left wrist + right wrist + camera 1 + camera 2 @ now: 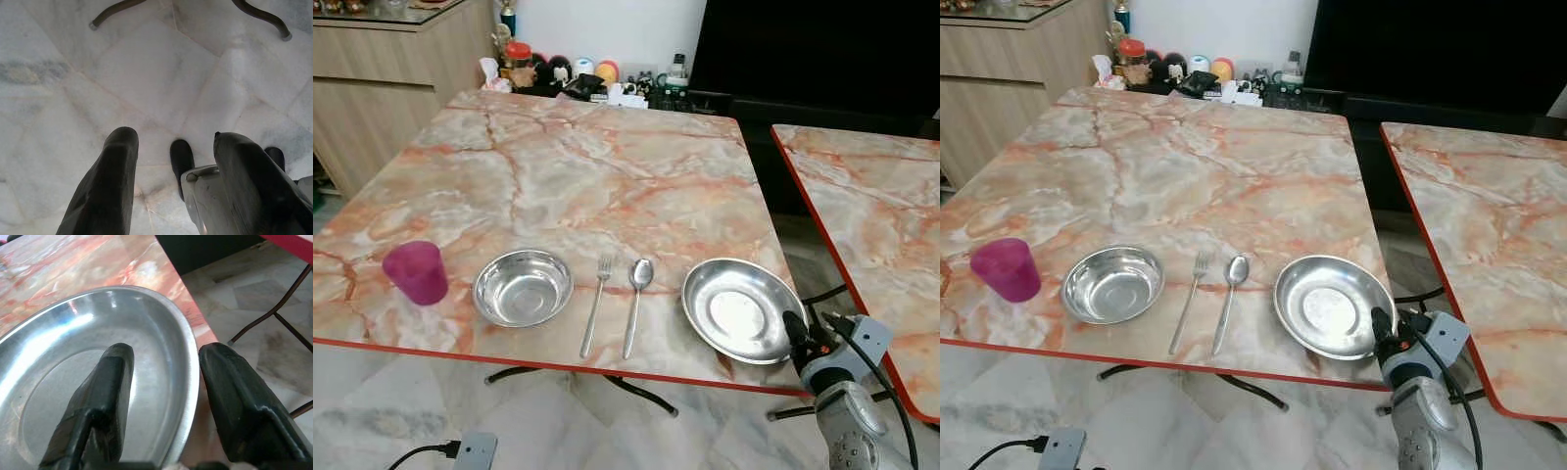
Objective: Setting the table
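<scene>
The right gripper (164, 382) sits at the near right rim of the steel plate (736, 308), fingers parted, one finger (98, 401) over the plate's inside and the other outside the rim, so the rim runs between them. Whether either pad actually touches the metal cannot be told. In the head views that gripper (795, 331) pokes up at the plate's right edge, right by the table's red-trimmed front edge (558, 364).

Moving left along the marble table: a spoon (636, 299) lies just beside the plate, bowl end away from the robot, then a fork (596, 304) alongside it, the two close but apart. Next comes a steel bowl (523, 287), upright, and further left a purple cup (416, 272) stands near the table's left front corner.

The left gripper (171, 181) hangs low over the pale tiled floor (146, 83), fingers apart and holding nothing, with the table's dark legs (115, 11) beyond it.

At the table's far end a clutter of small items (568, 76) lines the wall, and a second marble table (871, 215) stands to the right.
</scene>
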Robot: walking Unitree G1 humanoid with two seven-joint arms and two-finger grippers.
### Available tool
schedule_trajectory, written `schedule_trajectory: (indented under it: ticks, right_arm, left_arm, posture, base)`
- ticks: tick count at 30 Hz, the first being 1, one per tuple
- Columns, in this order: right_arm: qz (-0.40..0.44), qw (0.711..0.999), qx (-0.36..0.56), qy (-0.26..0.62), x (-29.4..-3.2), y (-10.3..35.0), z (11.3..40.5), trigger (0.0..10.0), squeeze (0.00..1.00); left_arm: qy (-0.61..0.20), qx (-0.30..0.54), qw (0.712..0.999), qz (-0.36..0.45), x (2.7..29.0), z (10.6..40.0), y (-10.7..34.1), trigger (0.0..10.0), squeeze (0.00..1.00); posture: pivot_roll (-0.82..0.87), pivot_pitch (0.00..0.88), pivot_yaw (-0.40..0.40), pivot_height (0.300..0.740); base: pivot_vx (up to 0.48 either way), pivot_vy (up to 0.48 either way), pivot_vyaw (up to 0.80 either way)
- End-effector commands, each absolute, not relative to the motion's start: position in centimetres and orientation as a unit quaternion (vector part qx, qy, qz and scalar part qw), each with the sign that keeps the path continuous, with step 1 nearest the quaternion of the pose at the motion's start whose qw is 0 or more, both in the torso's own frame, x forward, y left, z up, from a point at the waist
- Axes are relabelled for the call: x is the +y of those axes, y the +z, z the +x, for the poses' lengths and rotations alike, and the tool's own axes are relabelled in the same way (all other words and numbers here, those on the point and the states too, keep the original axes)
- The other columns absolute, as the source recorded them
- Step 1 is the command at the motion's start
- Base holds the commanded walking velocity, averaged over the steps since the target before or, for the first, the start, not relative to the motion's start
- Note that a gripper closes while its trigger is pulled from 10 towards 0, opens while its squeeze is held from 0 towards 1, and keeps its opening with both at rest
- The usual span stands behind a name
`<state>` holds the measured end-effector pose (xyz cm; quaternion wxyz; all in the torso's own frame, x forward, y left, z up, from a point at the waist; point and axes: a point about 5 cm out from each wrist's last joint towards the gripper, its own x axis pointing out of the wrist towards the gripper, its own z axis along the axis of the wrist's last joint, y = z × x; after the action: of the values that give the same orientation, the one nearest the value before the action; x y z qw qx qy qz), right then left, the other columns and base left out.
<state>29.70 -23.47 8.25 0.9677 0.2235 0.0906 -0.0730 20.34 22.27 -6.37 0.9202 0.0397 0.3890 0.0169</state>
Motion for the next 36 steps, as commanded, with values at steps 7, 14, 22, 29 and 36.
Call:
schedule_trajectory:
  ticks: [7, 14, 22, 29, 36]
  right_arm:
    - [0.215, 0.969, 0.097, -0.077, -23.5, 8.0, 30.0, 10.0, 0.0]
    - [0.227, 0.966, 0.094, -0.08, -23.2, 8.0, 30.3, 10.0, 0.0]
    - [0.229, 0.966, 0.096, -0.077, -23.0, 7.7, 30.4, 10.0, 0.0]
    - [0.236, 0.965, 0.088, -0.077, -22.8, 7.8, 30.3, 10.0, 0.0]
    - [0.244, 0.963, 0.087, -0.078, -22.7, 7.7, 30.2, 10.0, 0.0]
  left_arm:
    - [0.001, 0.401, 0.915, 0.047, 21.6, 19.5, -7.0, 10.0, 0.0]
    - [0.004, 0.397, 0.916, 0.047, 21.7, 19.8, -6.8, 10.0, 0.0]
    - [0.004, 0.396, 0.917, 0.048, 21.8, 19.9, -6.7, 10.0, 0.0]
    - [0.005, 0.394, 0.918, 0.05, 21.9, 19.9, -6.7, 10.0, 0.0]
    - [0.002, 0.391, 0.919, 0.053, 21.9, 20.1, -6.6, 10.0, 0.0]
  posture:
    - [0.04, 0.112, -0.065, 0.74]
    - [0.03, 0.132, -0.063, 0.74]
    - [0.04, 0.14, -0.065, 0.74]
    - [0.04, 0.142, -0.063, 0.74]
    - [0.04, 0.144, -0.064, 0.74]
  base:
    - [0.0, 0.0, 0.0]
    - [0.0, 0.0, 0.0]
    - [0.0, 0.0, 0.0]
    - [0.0, 0.0, 0.0]
    - [0.0, 0.0, 0.0]
